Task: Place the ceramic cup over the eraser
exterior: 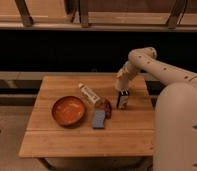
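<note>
At three o'clock from the middle of the light wooden table [67,142], gripper [123,93] with jaws drawn together, right over the small black rectangular eraser [123,102], well clear of it. Cannot pick out the small cream-white ceramic cup against the cream arm. Well off at the eraser's nine o'clock, a wide orange bowl [69,110].

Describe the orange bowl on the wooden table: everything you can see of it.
The orange bowl is wide, round and shallow, with a smooth surface, brighter orange inside and darker at the rim. It sits upright on the left half of the wooden table, and nothing shows inside it. A blue-grey pad lies close on its right, apparently not touching. The gripper, shut, is well away to the right, above the eraser.
</note>
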Tool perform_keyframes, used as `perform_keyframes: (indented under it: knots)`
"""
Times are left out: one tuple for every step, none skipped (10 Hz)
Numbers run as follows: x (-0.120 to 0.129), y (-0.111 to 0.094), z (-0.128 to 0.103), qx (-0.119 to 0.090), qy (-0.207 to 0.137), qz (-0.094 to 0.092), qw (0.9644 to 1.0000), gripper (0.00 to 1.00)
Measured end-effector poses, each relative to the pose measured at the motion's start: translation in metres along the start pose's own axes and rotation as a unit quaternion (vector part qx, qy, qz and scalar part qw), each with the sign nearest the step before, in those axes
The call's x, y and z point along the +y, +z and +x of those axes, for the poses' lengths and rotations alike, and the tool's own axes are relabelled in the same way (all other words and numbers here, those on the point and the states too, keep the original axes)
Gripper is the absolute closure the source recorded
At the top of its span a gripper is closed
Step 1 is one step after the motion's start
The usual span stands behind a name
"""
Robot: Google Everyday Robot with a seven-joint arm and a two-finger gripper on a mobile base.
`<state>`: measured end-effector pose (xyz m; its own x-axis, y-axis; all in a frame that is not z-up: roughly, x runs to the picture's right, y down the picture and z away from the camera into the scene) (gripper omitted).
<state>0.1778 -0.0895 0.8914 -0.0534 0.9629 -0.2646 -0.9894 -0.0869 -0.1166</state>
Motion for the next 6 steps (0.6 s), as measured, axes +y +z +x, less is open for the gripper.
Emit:
perform_keyframes:
  knots:
    - [0.006, -0.027, -0.016, -0.017, -0.007, 0.010, 0.9998, 1.00]
    - [0.014, -0.057, -0.029, -0.031, -0.014, 0.022, 0.9992, 1.00]
    - [0.020, -0.080, -0.036, -0.041, -0.015, 0.030, 0.9986, 1.00]
    - [0.025, -0.095, -0.039, -0.046, -0.013, 0.035, 0.9982, 1.00]
    - [0.035, -0.122, -0.041, -0.054, -0.002, 0.037, 0.9979, 1.00]
    - [0.045, -0.137, -0.037, -0.057, 0.009, 0.036, 0.9977, 1.00]
